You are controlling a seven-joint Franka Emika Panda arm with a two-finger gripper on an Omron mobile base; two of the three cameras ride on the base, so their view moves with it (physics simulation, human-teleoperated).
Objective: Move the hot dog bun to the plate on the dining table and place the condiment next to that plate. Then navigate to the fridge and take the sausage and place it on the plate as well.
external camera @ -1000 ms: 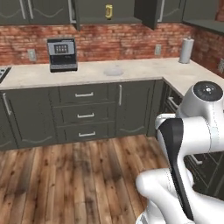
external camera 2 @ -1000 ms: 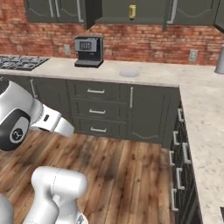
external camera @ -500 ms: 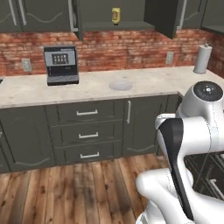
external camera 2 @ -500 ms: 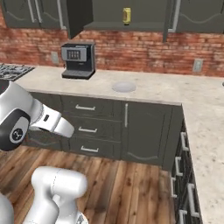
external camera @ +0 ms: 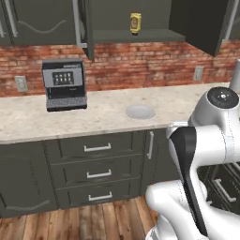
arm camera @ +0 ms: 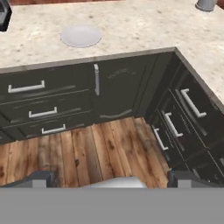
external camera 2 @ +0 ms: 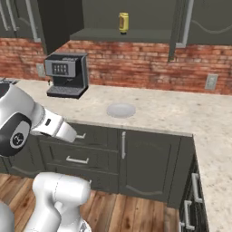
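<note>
The condiment (external camera: 135,23) (external camera 2: 123,22), a small yellow bottle with a dark label, stands on the shelf of an open upper cabinet (external camera: 136,35) above the stone counter (external camera: 108,117). My gripper (arm camera: 113,181) is open, its dark fingertips (arm camera: 41,178) set wide apart with nothing between them. It hangs low in front of the dark lower cabinets, over the wooden floor and far below the bottle. The arm is folded close to the base. The hot dog bun, the dining table, the fridge and the sausage are out of view.
A black coffee machine (external camera: 64,84) (external camera 2: 68,74) stands on the counter at the left. A small plain round plate (external camera: 140,111) (external camera 2: 121,109) (arm camera: 81,36) lies below the cabinet. The counter turns a corner at the right, where a paper towel roll (external camera: 236,75) stands. The cabinet doors (external camera: 197,23) hang open.
The base has driven closer to the counter, so the open cabinet, coffee machine and small plate look larger and more central. The gripper has stayed open.
</note>
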